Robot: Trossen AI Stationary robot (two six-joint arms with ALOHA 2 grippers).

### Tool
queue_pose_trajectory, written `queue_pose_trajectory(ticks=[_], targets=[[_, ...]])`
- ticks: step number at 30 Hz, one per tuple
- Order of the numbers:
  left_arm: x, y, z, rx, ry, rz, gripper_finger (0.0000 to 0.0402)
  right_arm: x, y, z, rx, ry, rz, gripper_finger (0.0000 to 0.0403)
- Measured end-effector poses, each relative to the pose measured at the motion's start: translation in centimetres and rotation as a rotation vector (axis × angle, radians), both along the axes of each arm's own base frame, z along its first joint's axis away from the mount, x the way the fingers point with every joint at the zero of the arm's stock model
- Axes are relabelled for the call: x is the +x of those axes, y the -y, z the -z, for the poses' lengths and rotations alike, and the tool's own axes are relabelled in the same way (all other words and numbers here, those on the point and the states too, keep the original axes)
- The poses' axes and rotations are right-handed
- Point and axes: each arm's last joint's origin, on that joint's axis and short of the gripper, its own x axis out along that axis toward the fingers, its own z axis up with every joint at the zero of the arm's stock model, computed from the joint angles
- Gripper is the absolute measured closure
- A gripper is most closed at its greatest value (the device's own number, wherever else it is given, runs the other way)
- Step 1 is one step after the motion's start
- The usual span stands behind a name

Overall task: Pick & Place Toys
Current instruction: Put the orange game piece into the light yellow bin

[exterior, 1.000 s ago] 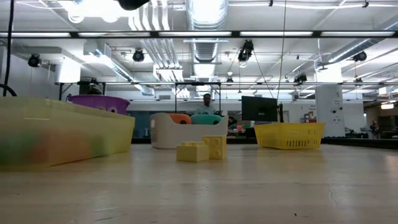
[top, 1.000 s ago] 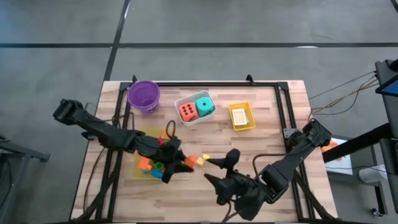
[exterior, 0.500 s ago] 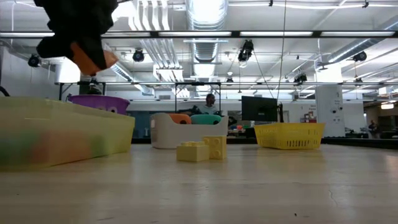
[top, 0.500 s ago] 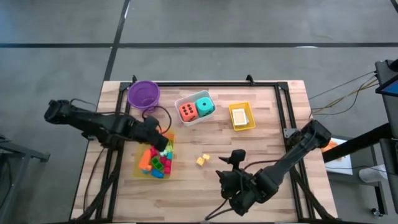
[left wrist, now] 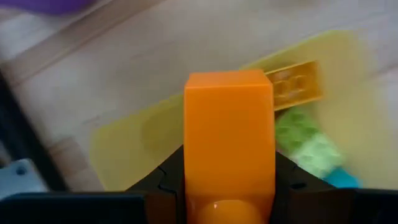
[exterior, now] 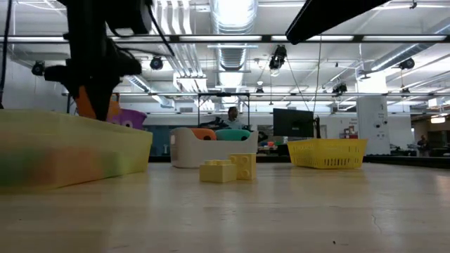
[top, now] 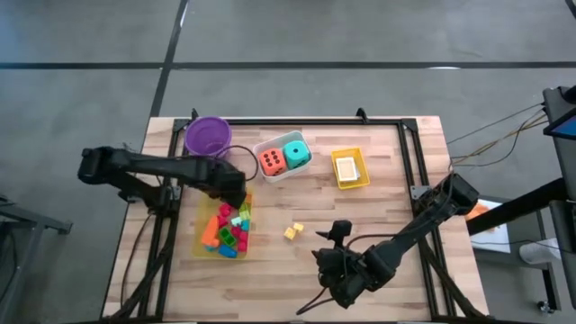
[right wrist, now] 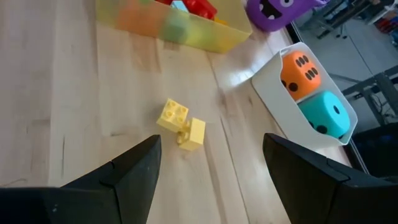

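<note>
Toys are lying mostly in the yellow tray [top: 200,236] on the left of the table [top: 387,157], a heap of red, green, blue and orange blocks [top: 227,230]. Over that tray's far end the left gripper [top: 232,191] is hanging with its fingers clamped on an orange block [left wrist: 229,134]; in the low view the block [exterior: 89,104] is sitting above the tray's rim, clear of the heap. Just beyond stands the purple bowl [top: 208,137]. Further right, the white tray [top: 266,148] is holding an orange die [top: 271,161] and a teal die [top: 296,154]. Two yellow blocks [top: 292,231] are lying touching each other on bare wood near the middle. The right gripper [top: 331,267] is waiting near the front edge, fingers apart and holding nothing, the yellow blocks ahead of it. The small yellow basket [top: 350,169] with a card [top: 347,167] is sitting farthest right.
</note>
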Motion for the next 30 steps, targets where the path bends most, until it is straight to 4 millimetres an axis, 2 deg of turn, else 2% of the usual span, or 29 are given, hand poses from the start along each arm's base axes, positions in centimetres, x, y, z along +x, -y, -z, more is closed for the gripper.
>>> queue_pose_trajectory(ticks=[5,10,16,19,23,30], targets=[[0.9,-1.0,2.0,-0.032,-0.123,0.06,0.0283,0.1,0.0,0.1,0.006,0.008,0.001,0.0124],[1.3,-1.6,2.8,-0.088,-0.16,0.1,0.0283,0.1,-0.1,0.0,0.008,0.014,-0.002,0.0124],[1.0,-1.8,3.5,-0.107,-0.165,0.197,0.0283,0.1,-0.1,0.0,0.0,0.012,-0.005,0.0124],[0.7,-1.7,4.4,-0.136,-0.169,0.229,0.0283,0.1,-0.1,0.0,0.0,0.012,-0.005,0.0124],[0.5,-1.6,5.4,-0.183,-0.136,0.224,0.0283,0.1,-0.1,0.0,-0.009,0.006,-0.014,0.0124],[0.2,-1.4,5.5,-0.165,-0.132,0.204,0.0283,0.3,-0.2,-0.2,-0.018,0.011,-0.029,0.0124]])
